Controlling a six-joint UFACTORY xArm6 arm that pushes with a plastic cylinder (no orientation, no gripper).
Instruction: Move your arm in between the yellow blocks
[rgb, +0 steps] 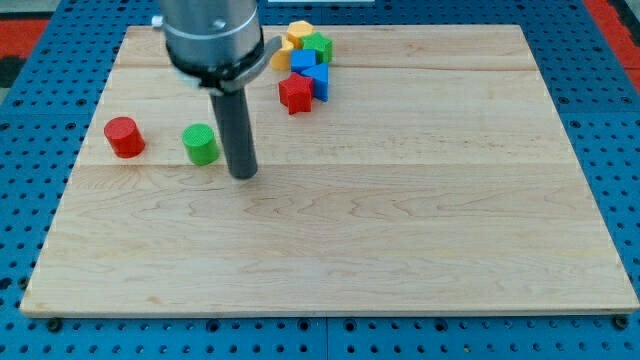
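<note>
Two yellow blocks sit at the view's top centre: one (298, 32) at the top of a cluster, the other (281, 54) just below-left of it, partly hidden by the arm. My tip (243, 174) rests on the board well below and left of them, just right of a green cylinder (201, 144). The cluster also holds a green block (318, 46), two blue blocks (304, 63) (319, 82) and a red star-shaped block (295, 93).
A red cylinder (124, 137) stands at the view's left, left of the green cylinder. The wooden board (400, 220) lies on a blue pegboard surface (30, 120). The arm's grey body (212, 40) covers part of the board's top left.
</note>
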